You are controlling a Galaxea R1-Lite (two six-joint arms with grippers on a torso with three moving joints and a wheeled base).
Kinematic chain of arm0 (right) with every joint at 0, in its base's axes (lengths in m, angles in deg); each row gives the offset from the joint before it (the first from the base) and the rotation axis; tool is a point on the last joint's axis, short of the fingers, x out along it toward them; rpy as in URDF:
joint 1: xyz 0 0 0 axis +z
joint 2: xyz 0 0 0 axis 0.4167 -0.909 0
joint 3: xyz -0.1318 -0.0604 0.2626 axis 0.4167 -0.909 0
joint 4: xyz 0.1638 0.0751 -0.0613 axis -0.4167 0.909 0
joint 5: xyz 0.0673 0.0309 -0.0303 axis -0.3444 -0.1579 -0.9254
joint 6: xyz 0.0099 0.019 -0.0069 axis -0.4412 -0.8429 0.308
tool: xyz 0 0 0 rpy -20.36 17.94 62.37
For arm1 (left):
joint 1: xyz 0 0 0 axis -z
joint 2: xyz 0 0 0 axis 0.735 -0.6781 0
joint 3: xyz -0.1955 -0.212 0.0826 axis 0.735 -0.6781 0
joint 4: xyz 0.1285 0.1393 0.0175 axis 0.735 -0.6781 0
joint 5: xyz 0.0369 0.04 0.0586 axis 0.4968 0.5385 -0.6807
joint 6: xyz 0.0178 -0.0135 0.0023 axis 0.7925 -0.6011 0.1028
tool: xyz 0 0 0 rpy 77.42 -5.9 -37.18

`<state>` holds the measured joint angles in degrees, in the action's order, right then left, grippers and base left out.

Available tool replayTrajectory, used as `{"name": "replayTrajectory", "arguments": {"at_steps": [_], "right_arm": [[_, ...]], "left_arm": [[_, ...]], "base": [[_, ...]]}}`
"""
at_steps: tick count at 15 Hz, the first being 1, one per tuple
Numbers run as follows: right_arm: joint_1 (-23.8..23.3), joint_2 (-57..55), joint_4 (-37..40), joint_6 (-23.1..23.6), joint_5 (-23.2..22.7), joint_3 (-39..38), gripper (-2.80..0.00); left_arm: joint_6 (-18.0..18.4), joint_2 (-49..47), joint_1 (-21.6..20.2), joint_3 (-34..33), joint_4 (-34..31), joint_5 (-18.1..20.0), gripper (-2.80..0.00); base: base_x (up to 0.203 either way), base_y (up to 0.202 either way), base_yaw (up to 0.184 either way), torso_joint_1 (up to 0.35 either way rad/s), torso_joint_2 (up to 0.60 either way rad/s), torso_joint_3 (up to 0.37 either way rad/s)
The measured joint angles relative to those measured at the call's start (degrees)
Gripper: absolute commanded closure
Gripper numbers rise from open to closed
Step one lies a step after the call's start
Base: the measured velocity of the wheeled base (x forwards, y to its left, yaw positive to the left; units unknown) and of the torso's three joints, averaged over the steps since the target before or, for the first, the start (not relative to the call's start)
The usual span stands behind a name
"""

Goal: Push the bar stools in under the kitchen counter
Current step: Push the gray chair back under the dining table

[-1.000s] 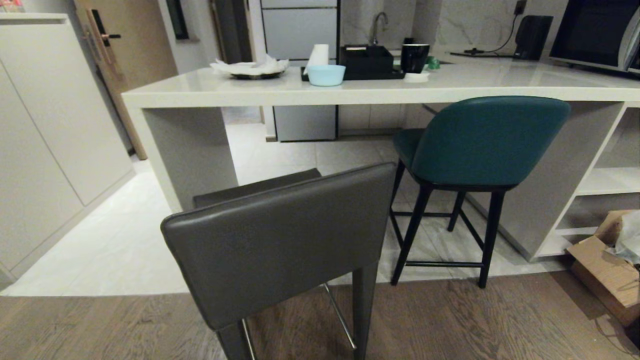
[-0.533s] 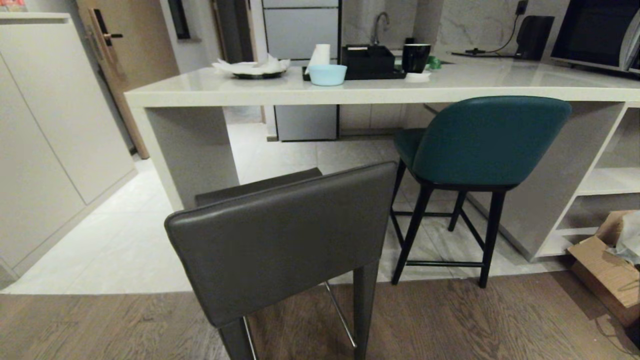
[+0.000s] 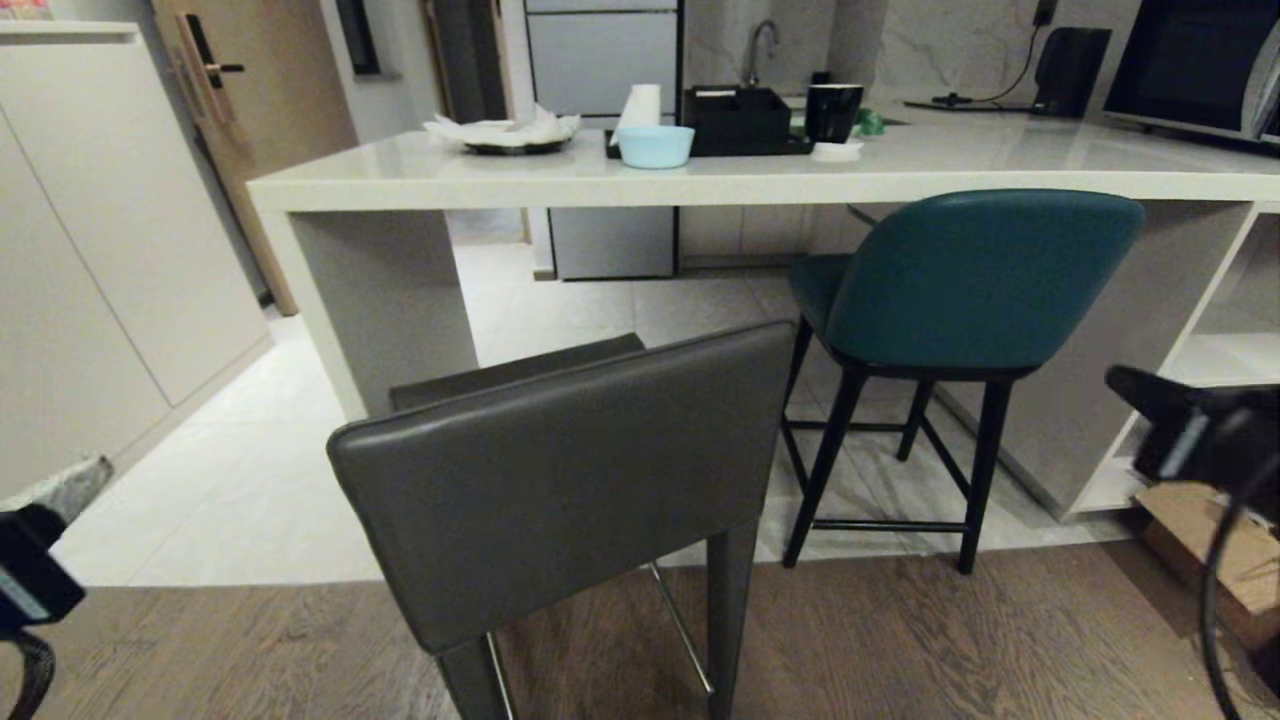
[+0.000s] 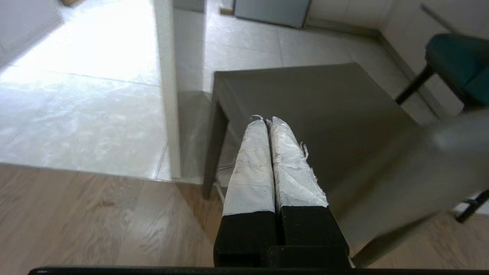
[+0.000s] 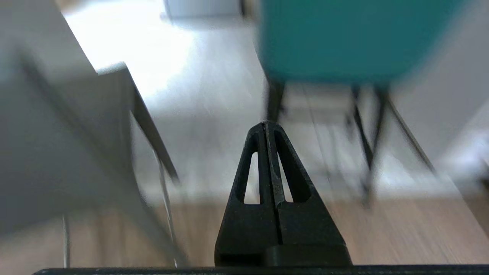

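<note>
The grey-brown bar stool [image 3: 570,480] with its boxy back stands in front of me, out from the kitchen counter [image 3: 700,180]. The teal bar stool [image 3: 975,280] stands further right, its seat partly under the counter edge. My left gripper [image 3: 75,485] comes in at the left edge, left of the grey stool and apart from it. In the left wrist view the left gripper [image 4: 266,120], wrapped in white tape, is shut and empty above the grey seat [image 4: 305,99]. My right gripper [image 3: 1130,385] shows at the right edge. In its wrist view the right gripper [image 5: 266,126] is shut, pointing below the teal stool [image 5: 344,38].
On the counter sit a light blue bowl [image 3: 655,146], a paper roll [image 3: 638,105], a black tray [image 3: 740,125], a black mug [image 3: 833,112] and a plate of tissue [image 3: 505,135]. A cardboard box [image 3: 1215,560] lies on the floor at right. White cabinets [image 3: 90,260] line the left.
Both arms have risen into the head view, the left at the left edge and the right at the right edge. Neither stool has moved.
</note>
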<state>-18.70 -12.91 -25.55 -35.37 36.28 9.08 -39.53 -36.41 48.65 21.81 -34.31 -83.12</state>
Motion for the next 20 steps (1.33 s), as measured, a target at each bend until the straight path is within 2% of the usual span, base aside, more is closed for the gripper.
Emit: {"name": "replayTrajectory", "arguments": {"at_steps": [3, 6, 7, 13, 17, 20], "right_arm": [[5.0, -14.0, -7.1, -0.6, 1.0, 11.9, 0.0], [10.1, -23.2, -8.0, -0.6, 2.5, 20.3, 0.0], [11.3, -25.6, -8.0, -0.6, 2.9, 22.1, 0.0], [15.5, -37.6, -10.6, -0.3, 3.8, 30.0, 0.0], [16.9, -45.0, -13.2, -0.5, 4.6, 35.5, 0.0], [18.3, -48.0, -14.4, -0.9, 5.7, 36.6, 0.0]], "left_arm": [[-1.3, -12.2, 6.8, -1.7, 11.4, -6.5, 0.0], [-1.8, -21.7, 15.5, -4.3, 26.5, -15.9, 0.0], [-1.8, -23.4, 17.1, -5.3, 29.5, -18.1, 0.0], [-3.1, -27.6, 21.6, -8.0, 30.8, -19.8, 0.0], [-3.6, -30.9, 22.6, -8.0, 31.1, -21.1, 0.0], [-5.0, -33.2, 23.2, -7.3, 31.2, -21.3, 0.0]], "base": [[0.0, 0.0, 0.0, 0.0, 0.0, 0.0], [0.0, 0.0, 0.0, 0.0, 0.0, 0.0], [0.0, 0.0, 0.0, 0.0, 0.0, 0.0], [0.0, 0.0, 0.0, 0.0, 0.0, 0.0], [0.0, 0.0, 0.0, 0.0, 0.0, 0.0], [0.0, 0.0, 0.0, 0.0, 0.0, 0.0]]}}
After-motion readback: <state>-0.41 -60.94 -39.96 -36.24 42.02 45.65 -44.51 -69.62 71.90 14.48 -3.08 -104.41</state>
